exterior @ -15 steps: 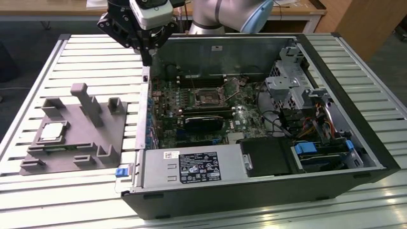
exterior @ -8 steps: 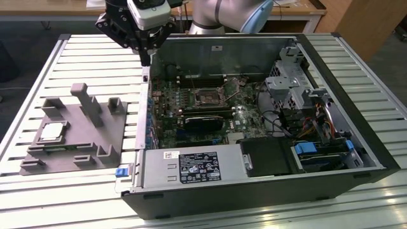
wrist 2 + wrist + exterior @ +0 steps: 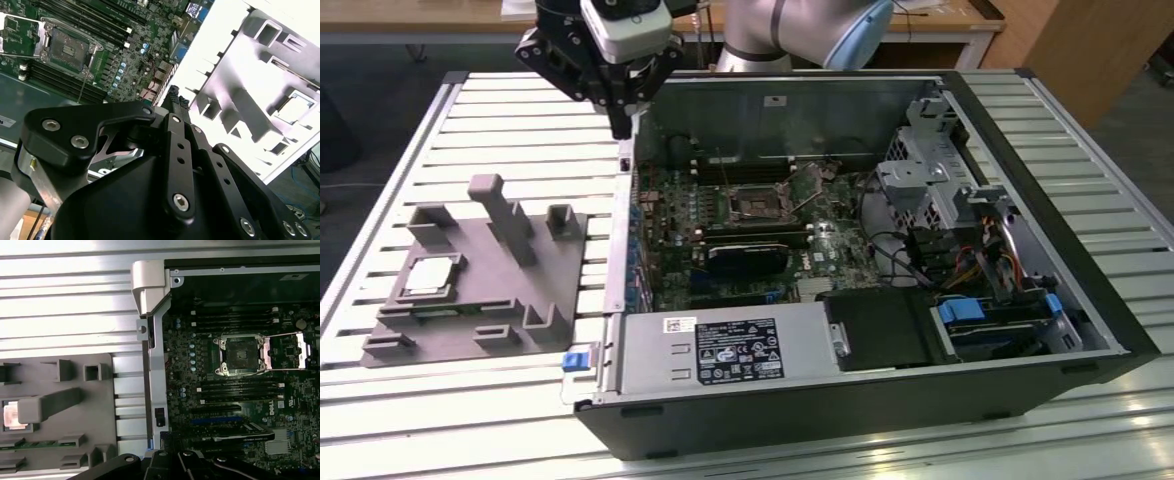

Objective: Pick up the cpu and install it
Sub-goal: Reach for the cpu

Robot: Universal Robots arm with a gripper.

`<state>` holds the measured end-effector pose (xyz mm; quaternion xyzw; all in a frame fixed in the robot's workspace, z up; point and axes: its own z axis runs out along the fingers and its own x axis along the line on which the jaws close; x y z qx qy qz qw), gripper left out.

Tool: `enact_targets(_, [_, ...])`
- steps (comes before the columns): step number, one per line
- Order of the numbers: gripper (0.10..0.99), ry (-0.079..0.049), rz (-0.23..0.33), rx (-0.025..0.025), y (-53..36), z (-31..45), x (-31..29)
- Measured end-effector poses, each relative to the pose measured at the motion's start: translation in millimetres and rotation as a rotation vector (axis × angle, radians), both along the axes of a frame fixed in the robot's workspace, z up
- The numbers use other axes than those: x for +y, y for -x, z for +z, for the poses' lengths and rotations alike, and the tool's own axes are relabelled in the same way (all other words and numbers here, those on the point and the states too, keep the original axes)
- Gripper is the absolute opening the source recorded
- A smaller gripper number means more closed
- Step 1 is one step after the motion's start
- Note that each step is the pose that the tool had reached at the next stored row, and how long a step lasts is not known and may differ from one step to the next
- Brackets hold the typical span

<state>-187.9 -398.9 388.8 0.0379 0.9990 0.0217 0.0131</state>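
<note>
The cpu [image 3: 430, 275] is a small silver-grey square lying flat in a pocket of the grey plastic fixture [image 3: 520, 290], on the exterior view's left. It also shows as a bright square, cpu [image 3: 295, 110], and, partly behind a fixture post, as cpu [image 3: 11, 415]. My gripper [image 3: 622, 122] hangs shut and empty above the case's left wall, well behind the fixture. Its black fingers [image 3: 173, 100] stand together. The motherboard socket [image 3: 757, 205] lies bare with its metal frame swung open, also seen as socket [image 3: 240, 355] and socket [image 3: 70, 47].
The open computer case [image 3: 987, 400] lies on a slatted metal table [image 3: 440, 420]. Inside are the power supply [image 3: 720, 350], drive cage [image 3: 921, 185] and cables [image 3: 987, 260]. A green strip [image 3: 45, 444] sits in a fixture slot. Upright fixture posts [image 3: 500, 215] stand behind the cpu.
</note>
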Motion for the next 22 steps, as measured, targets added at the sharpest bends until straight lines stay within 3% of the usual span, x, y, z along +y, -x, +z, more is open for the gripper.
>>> enact_targets(22, [0.106, 0.000, 0.000, 0.0000, 11.7, -1.3, 0.0])
